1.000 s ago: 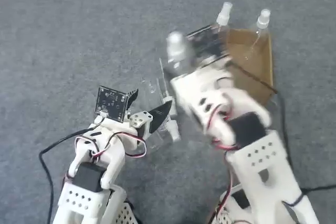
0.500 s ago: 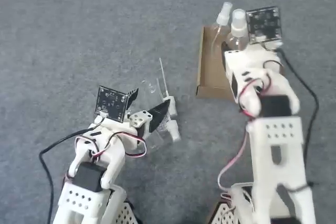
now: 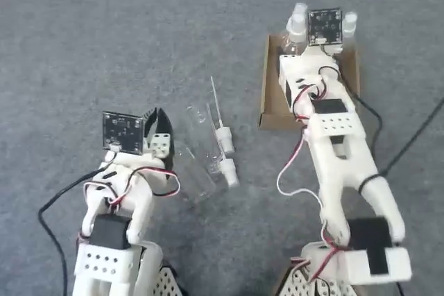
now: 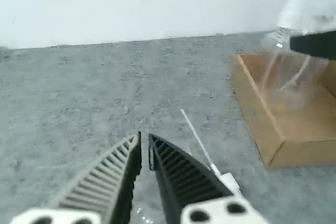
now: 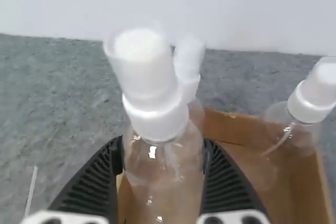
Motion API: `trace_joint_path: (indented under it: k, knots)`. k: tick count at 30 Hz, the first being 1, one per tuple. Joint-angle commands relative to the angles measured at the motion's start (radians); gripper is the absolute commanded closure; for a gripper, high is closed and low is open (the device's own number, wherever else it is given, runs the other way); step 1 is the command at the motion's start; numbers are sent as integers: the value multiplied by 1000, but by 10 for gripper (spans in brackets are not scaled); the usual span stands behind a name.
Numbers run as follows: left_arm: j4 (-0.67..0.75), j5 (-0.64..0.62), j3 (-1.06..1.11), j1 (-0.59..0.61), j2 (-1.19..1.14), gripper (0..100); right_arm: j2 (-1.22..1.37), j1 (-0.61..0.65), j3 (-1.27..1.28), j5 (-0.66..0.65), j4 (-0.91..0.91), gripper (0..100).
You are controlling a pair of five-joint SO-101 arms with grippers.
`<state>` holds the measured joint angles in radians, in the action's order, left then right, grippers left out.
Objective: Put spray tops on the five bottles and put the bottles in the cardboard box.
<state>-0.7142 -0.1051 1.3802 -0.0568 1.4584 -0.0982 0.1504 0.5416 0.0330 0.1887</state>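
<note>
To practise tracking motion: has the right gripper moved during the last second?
Yes. The right gripper, shut on a bottle, swung from over the carpet beside the cardboard box to above the box's far end.

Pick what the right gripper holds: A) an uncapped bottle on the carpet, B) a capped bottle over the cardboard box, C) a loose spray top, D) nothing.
B: the right gripper is shut on a bottle with its spray top on, over the cardboard box.
</note>
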Motion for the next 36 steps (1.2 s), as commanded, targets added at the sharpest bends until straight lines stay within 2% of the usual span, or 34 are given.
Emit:
trace_joint_path:
  k: [1, 12, 36]
  knots:
    - [31, -12, -8, 11, 21, 989, 24, 8, -15, 35, -87, 993]
    - [31, -12, -8, 11, 21, 989, 182, 8, -15, 68, -205, 993]
    - [29, -12, -8, 18, 21, 989, 203, 13, -15, 15, -171, 991]
